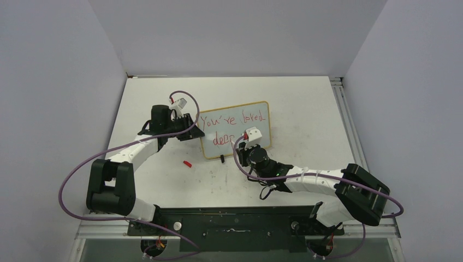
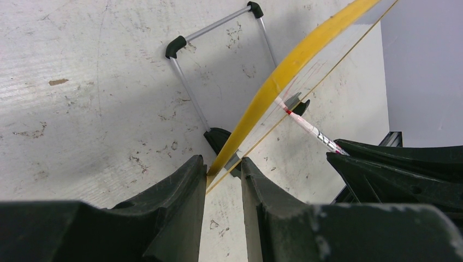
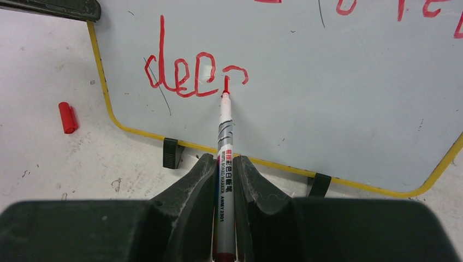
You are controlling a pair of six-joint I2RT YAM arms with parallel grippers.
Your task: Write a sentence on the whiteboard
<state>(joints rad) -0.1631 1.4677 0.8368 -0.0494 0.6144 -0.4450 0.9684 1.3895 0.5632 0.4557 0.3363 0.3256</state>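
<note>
The whiteboard (image 1: 235,107) stands tilted at mid-table on its black feet (image 3: 170,153). Its yellow-tan frame (image 2: 284,71) runs between my left gripper's (image 2: 224,164) fingers, which are shut on the board's left edge (image 1: 195,131). The sentence (image 1: 232,121) in red reads "You're loved" on top. Below it are "dee" and an unfinished "p" (image 3: 188,76). My right gripper (image 3: 225,164) is shut on a grey whiteboard marker (image 3: 225,142), whose red tip touches the stem of the "p". In the top view that gripper (image 1: 247,146) is in front of the board's lower middle.
The marker's red cap (image 1: 187,163) lies on the table to the left of the board's front (image 3: 67,117). A wire stand with black tips (image 2: 188,87) props the board from behind. Grey walls close in the table at the back and sides.
</note>
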